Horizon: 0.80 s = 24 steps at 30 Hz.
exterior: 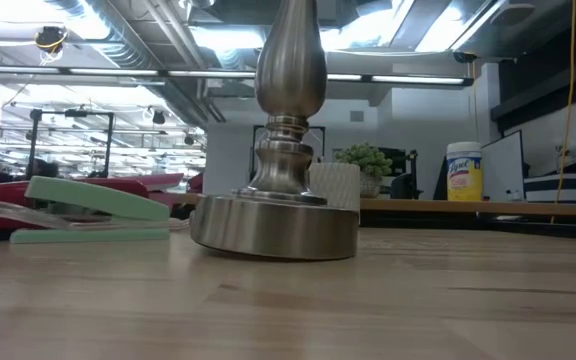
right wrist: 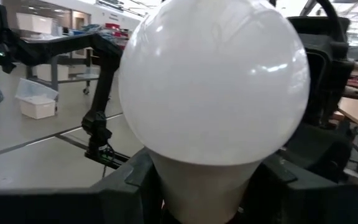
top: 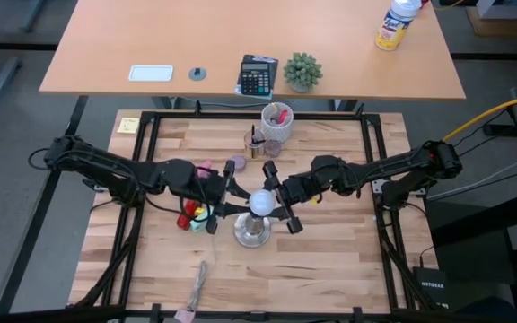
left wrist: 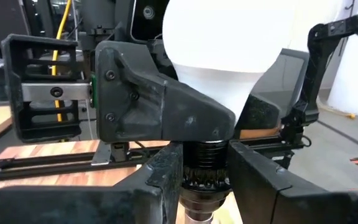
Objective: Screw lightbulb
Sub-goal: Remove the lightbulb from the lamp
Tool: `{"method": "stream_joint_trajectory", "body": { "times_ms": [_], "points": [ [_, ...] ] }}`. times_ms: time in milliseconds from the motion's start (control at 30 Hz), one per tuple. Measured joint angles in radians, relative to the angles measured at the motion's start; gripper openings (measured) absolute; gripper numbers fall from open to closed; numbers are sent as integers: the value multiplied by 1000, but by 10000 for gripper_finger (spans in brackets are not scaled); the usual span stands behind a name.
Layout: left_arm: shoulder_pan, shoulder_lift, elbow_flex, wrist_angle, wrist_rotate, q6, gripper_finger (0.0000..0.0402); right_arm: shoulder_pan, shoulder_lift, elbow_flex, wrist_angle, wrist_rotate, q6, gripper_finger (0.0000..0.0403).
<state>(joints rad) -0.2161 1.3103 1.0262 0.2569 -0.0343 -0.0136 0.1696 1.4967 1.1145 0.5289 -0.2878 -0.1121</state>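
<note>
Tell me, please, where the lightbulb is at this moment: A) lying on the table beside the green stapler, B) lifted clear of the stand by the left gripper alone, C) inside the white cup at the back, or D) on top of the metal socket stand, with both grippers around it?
D: the lightbulb sits atop the metal socket stand, with the left gripper and right gripper closing in from either side.

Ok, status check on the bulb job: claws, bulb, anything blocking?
Right claw shut on the lightbulb neck. Left claw shut on the socket just under the bulb's threads. Bulb upright atop the metal stand. Nothing in the way.
</note>
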Motion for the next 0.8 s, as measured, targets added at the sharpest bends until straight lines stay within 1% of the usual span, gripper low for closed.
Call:
{"method": "stream_joint_trajectory", "body": {
  "times_ms": [167,267,367,433,567,700,800],
  "points": [
    [2,-86,-3,-100,-14,9,113,0,0,0,-1,10,0,166],
    [0,-148,-3,-183,-12,-59,113,0,0,0,0,10,-1,166],
    [-18,-178,-2,-235,-10,-178,113,0,0,0,-1,28,-1,166],
    [-45,-179,-2,-212,-9,-212,113,0,0,0,-1,61,-1,166],
    [-113,-125,-1,-116,-6,-185,113,0,0,0,-3,110,1,166],
    [-155,-43,-1,12,-6,-144,113,0,0,0,-3,121,1,166],
    [-166,12,-1,67,-49,-141,113,0,0,0,-3,122,1,166]
  ]
}}
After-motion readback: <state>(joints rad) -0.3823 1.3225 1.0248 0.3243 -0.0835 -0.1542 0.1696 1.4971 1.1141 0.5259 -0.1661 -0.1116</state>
